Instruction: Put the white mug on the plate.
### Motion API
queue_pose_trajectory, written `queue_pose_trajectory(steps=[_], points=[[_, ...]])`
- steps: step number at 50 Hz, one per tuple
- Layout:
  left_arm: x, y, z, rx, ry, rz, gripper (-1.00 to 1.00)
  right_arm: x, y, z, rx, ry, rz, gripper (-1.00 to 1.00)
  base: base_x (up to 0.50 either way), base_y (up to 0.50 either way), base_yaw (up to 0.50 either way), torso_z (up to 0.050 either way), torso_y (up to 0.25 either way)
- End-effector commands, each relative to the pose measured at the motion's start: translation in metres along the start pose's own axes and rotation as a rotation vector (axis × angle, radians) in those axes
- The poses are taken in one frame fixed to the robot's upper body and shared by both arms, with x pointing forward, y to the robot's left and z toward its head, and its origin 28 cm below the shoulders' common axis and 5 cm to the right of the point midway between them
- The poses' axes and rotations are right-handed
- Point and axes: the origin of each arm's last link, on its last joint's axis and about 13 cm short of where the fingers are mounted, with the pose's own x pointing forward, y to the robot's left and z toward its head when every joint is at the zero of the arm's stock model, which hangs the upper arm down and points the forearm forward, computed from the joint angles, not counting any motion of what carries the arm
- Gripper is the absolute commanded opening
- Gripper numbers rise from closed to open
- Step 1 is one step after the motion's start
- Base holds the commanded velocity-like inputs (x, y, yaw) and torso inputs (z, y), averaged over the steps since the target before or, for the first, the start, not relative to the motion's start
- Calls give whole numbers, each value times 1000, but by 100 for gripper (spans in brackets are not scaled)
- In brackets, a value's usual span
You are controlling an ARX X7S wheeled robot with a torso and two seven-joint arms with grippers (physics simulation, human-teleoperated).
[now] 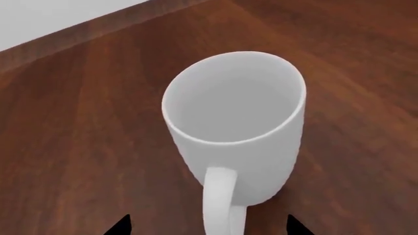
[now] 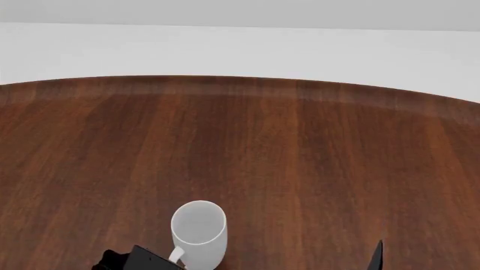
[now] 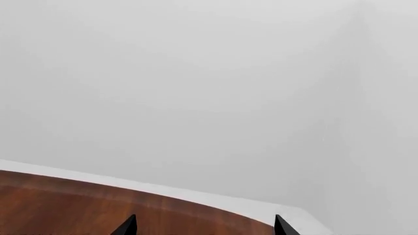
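White mug (image 1: 235, 125) is standing upright on the wood surface (image 2: 315, 157), handle facing our left gripper (image 1: 209, 226), spread and empty just short of it. We're lining up the grasp; next, closing on it. Right gripper (image 3: 203, 226) is parted, idle. Plate unseen.

White mug (image 2: 199, 233): base cut by the head view's lower edge; handle end cut off in the left wrist view; left gripper (image 1: 207, 226): only two dark fingertip points show, body out of frame, contact with handle not discernible; right gripper (image 3: 204, 226): tips only; table (image 2: 300, 169): edges run out of frame.
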Motion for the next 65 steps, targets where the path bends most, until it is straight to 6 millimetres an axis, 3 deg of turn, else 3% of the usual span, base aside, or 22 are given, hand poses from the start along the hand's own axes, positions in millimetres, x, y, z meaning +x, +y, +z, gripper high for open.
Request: queue_pose_trajectory(steps=[1,34,35,54,60,62,65], points=[[1,0,1,10,4,-3,100,0,1,0,3,2,0,100,0,0,0,0,0],[0,-3,0,5,16,-4,100,-3,1,-2,7,10,5,100,0,0,0,0,0],[0,-3,0,5,15,3,-100,-3,1,-2,7,10,5,100,0,0,0,0,0],[-1,-4,-2,1,5,-6,-100,-5,2,-5,10,18,4,100,0,0,0,0,0],[1,-6,5,5,-73,-20,-100,-4,2,-5,11,17,5,100,0,0,0,0,0],[-8,-1,5,27,-82,0,-100,-4,3,-6,14,16,5,100,0,0,0,0,0],[-25,-5,25,15,-164,-23,-100,-3,4,-7,18,13,8,100,0,0,0,0,0]])
